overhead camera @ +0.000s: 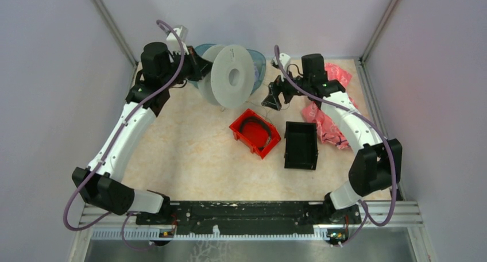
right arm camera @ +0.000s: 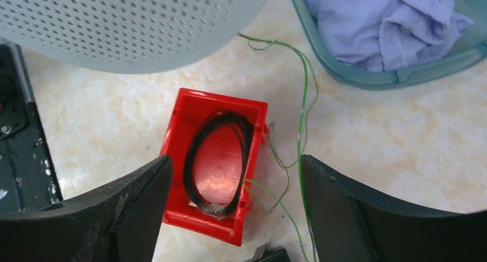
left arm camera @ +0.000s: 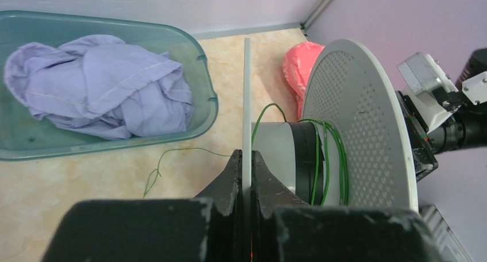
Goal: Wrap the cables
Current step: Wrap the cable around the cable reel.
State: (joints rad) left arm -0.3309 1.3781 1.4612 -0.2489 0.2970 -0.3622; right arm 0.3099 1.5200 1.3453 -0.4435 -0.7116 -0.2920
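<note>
My left gripper point(left arm camera: 246, 158) pinches the thin rim of the spool point(overhead camera: 232, 76). The tub point(left arm camera: 207, 95) behind holds a purple cloth point(left arm camera: 97, 89). Green cables point(left arm camera: 327, 158) lie partly around the spool, partly loose on the table point(overhead camera: 189, 158). The red bin point(right arm camera: 221, 98) holds a black coil point(right arm camera: 192, 158); my right gripper point(right arm camera: 235, 158) hangs wide above.

White along the links point(overhead camera: 127, 133), black at joints point(overhead camera: 103, 188) and fingers point(right arm camera: 115, 216); strung with purple cable point(overhead camera: 65, 213); white box point(overhead camera: 178, 37) at wrist.

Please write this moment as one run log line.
left gripper: jaws shut on spool flange | right gripper: jaws open near red bin | green wire: some turns on spool, rest loose on table
</note>
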